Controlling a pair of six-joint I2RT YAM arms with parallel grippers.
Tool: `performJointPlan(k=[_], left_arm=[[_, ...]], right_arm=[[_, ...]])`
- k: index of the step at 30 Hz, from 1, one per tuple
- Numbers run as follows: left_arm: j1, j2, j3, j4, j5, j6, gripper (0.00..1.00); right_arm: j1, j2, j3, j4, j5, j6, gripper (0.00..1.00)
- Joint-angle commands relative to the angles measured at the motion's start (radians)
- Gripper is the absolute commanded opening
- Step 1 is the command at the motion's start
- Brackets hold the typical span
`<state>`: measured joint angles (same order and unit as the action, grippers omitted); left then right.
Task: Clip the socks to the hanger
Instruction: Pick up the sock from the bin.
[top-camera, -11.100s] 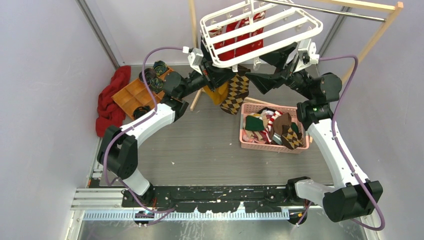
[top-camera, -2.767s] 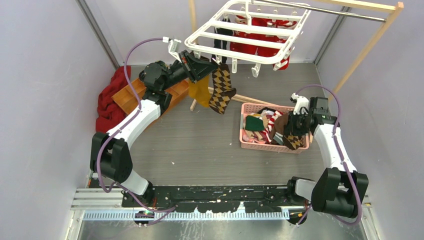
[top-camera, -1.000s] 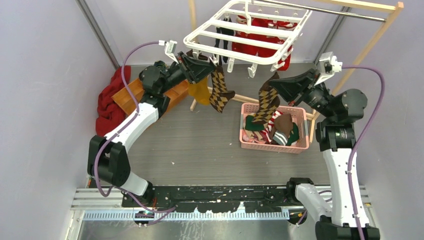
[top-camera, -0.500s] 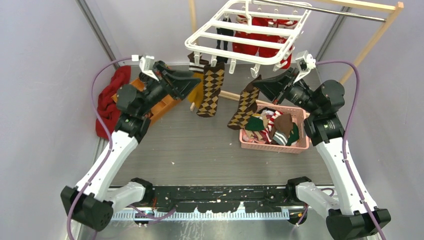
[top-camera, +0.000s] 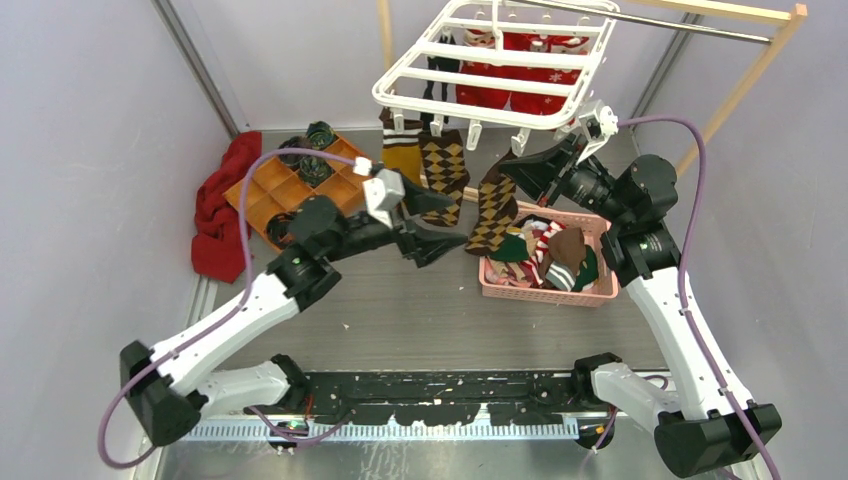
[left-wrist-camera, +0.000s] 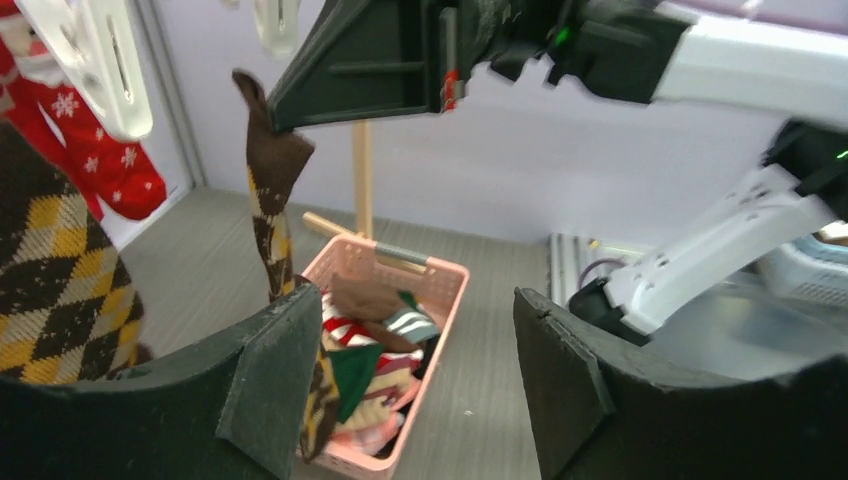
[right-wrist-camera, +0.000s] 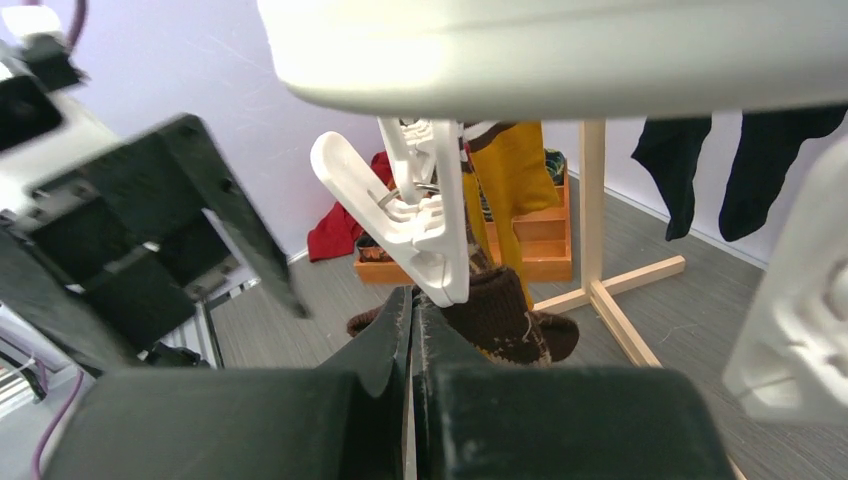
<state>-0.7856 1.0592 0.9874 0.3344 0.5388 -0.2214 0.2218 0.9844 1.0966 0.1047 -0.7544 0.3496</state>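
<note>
Top external view shows the left hand (top-camera: 450, 222) nearest, out over the middle of the tabletop (top-camera: 400, 300), its fingers spread wide with nothing between them; the left wrist view confirms the gap is bare. I judge it is kept free so that it can pinch a clip open.

Beyond it, toward the tabletop's right edge, sits the pink basket (top-camera: 540, 296) of loose socks waiting their turn. Over the basket's left end hangs the brown argyle sock (top-camera: 492, 215). It is pinched by its cuff in the right hand (top-camera: 507, 173), whose fingers are pressed fully together on the fabric. Its long axis runs close to vertical, cuff up and toe down, with the toe at the basket's left rim. Holding it by the cuff leaves that edge uppermost, ready to go into a clip.

The right wrist view has a white clip (right-wrist-camera: 420, 225) hanging just above the fingertips and the cuff, shut and not yet on the sock.

Farther off, the hanger (top-camera: 500, 55) hangs above the tabletop's far edge. From its near-left side dangle the clipped argyle sock (top-camera: 443, 170) and the mustard sock (top-camera: 403, 158), both cuff up and toes down.
</note>
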Motion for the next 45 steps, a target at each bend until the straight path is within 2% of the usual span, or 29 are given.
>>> performJointPlan(k=[1, 7, 16, 24, 30, 34, 38, 41, 43, 45], left_arm=[[-0.015, 0.12, 0.037, 0.1, -0.164, 0.195, 0.72], [-0.014, 0.251, 0.105, 0.185, -0.213, 0.303, 0.75], [-0.012, 0.344, 0.153, 0.294, -0.234, 0.269, 0.73], [-0.013, 0.388, 0.176, 0.357, -0.14, 0.202, 0.6], [-0.012, 0.405, 0.191, 0.366, -0.14, 0.191, 0.49], [-0.012, 0.412, 0.208, 0.364, -0.129, 0.183, 0.46], [-0.012, 0.417, 0.217, 0.359, -0.118, 0.18, 0.31], [-0.006, 0.419, 0.219, 0.359, -0.103, 0.165, 0.03], [0.009, 0.421, 0.215, 0.369, -0.089, 0.139, 0.0], [0.032, 0.421, 0.198, 0.41, -0.074, 0.095, 0.0]], right_arm=[[0.007, -0.007, 0.015, 0.055, 0.015, -0.015, 0.01], [0.009, -0.013, 0.015, 0.05, 0.015, -0.014, 0.01], [0.01, -0.015, 0.002, 0.063, 0.014, 0.003, 0.01], [0.01, -0.012, -0.003, 0.077, 0.014, 0.013, 0.01], [0.012, -0.014, -0.004, 0.079, 0.013, 0.019, 0.01], [0.012, -0.016, -0.007, 0.078, 0.014, 0.02, 0.01], [0.013, -0.015, -0.009, 0.079, 0.017, 0.02, 0.01], [0.013, -0.018, -0.011, 0.078, 0.021, 0.019, 0.01], [0.012, -0.022, -0.013, 0.077, 0.03, 0.02, 0.04], [0.011, -0.034, -0.016, 0.08, 0.038, 0.019, 0.17]])
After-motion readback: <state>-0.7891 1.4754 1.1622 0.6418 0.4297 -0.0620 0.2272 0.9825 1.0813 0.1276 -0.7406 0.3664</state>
